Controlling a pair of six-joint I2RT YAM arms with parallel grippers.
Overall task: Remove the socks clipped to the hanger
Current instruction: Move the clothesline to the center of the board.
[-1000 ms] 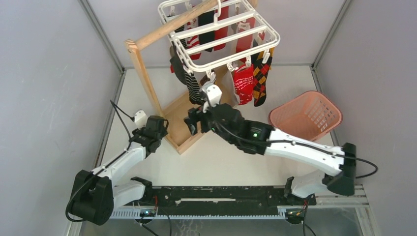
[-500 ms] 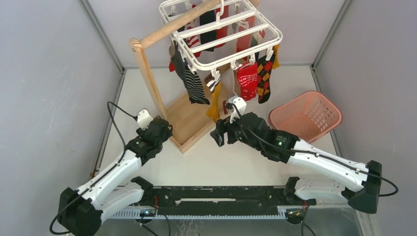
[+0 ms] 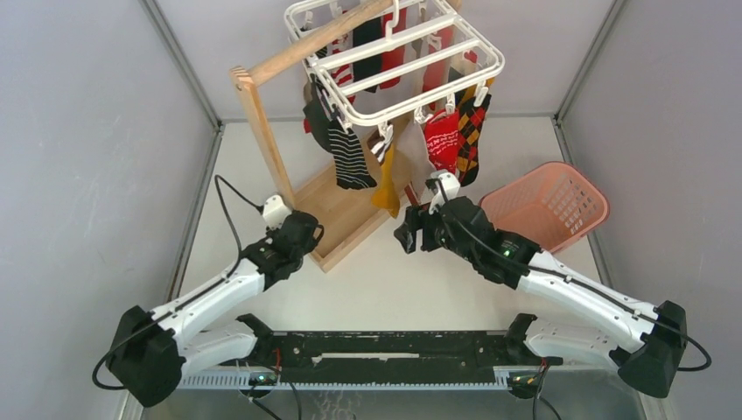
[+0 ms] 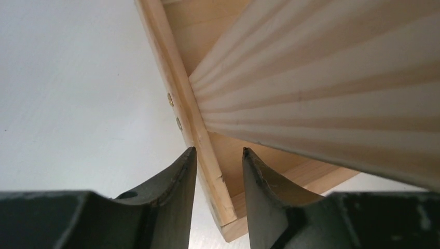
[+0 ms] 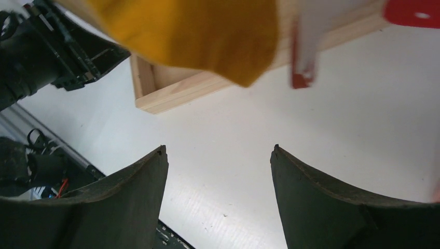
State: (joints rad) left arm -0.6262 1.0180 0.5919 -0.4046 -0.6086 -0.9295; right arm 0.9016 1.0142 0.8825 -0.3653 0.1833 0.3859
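From where I stand this job looks far from finished: the hanger (image 3: 398, 54), high in the upper centre of the overhead view, is hung with the socks (image 3: 442, 140) on nearly every side. Among them are a striped sock (image 3: 350, 157), a mustard sock (image 3: 386, 188), an argyle sock (image 3: 468, 131) and darker ones further back, all clipped on as far as I can see. I see no sock in the pink basket (image 3: 547, 206) at the right, so I'd judge most of the unclipping is yet to do. The right gripper (image 3: 404, 238) sits just below the middle of the frame, its jaws spread wide with nothing between them. In its own camera the toe of the mustard sock hangs above and a little left of the gap, near but not touching. That sock looks like the nearest one to take. The left gripper (image 4: 218, 151), lower left of centre, is nowhere near the socks. Its jaws are partly open and hover above the rim of the base (image 4: 205, 140) of the wooden stand (image 3: 262, 122), with nothing between them, so it doesn't look clamped.
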